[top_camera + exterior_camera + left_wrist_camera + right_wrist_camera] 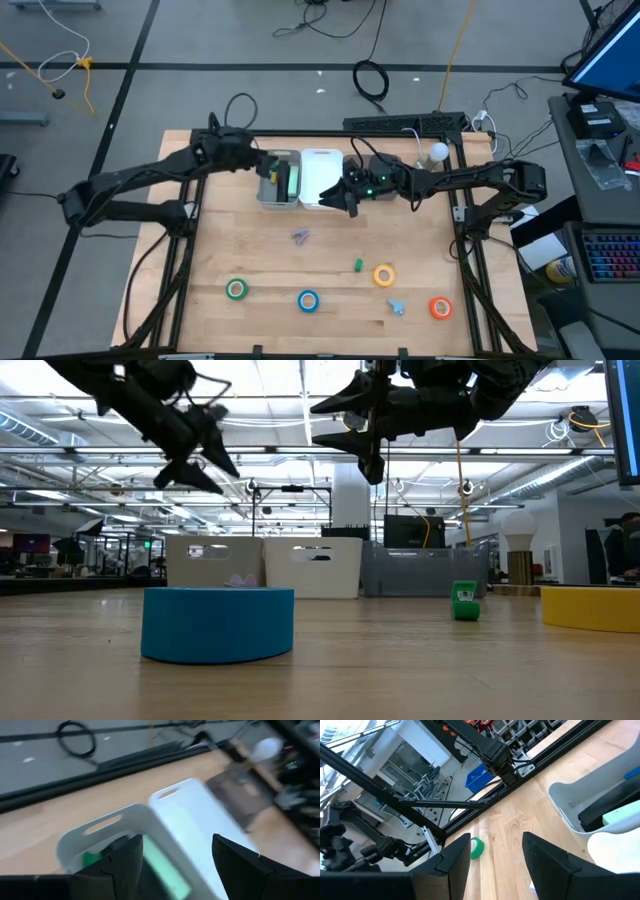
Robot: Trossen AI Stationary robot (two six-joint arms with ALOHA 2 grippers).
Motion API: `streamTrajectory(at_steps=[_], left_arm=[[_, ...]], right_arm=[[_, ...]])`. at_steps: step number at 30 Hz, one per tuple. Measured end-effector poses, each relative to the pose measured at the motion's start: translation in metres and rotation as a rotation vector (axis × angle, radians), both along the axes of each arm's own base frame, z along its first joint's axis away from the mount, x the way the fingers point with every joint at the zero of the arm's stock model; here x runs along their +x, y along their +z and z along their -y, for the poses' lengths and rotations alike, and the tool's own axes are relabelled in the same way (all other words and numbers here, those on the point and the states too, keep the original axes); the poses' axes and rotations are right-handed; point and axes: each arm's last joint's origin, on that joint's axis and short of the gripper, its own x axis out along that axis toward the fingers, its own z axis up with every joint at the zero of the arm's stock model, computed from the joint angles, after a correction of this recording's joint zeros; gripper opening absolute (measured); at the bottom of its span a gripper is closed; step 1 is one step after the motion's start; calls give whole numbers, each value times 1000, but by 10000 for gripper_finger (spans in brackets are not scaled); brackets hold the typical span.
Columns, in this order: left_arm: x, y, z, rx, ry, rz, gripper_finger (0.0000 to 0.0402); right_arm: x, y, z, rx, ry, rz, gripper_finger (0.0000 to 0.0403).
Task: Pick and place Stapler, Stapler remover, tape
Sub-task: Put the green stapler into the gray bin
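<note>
Your left claw (268,166) hangs released over the grey plastic bin (277,199), where the green-and-black stapler (288,181) lies. Your right claw (335,193) hovers above the white plastic bin (322,160), fingers parted, nothing held. On the wooden table (250,250): green (236,290), blue (308,300), yellow (384,275) and orange (440,308) tape rolls.

Left claw (268,166) open over grey bin (277,196) holding a green item; right claw (340,196) over white bin (322,160); green (236,289), blue (308,300), yellow (385,275), orange tape rolls (440,308) along bench (220,240) front.
</note>
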Motion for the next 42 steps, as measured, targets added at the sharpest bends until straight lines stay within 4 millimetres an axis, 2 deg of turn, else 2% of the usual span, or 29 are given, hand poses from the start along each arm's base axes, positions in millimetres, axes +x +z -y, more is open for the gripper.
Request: streamTrajectory(at_steps=[4,8,15,24,30,34,37,42], left_arm=[[-10,16,11,21,-63,87,239],[-18,28,20,31,-118,156,239],[-23,39,38,49,-306,221,239],[-17,43,64,130,-524,238,239],[-12,48,74,203,-574,273,239],[-11,48,79,208,-547,268,239],[-10,48,83,208,-557,268,239],[-9,48,90,190,-564,272,239]], right_arm=[[0,-2,0,50,5,-32,172],[-1,-3,-7,-18,114,-19,172],[1,-7,-39,-153,253,-15,172],[-7,-26,-77,-223,438,-178,173],[-14,-27,-96,-312,598,-302,172],[-17,-19,-100,-449,670,-372,175],[-20,-16,-102,-626,686,-415,175],[-26,-21,-106,-939,713,-468,174]])
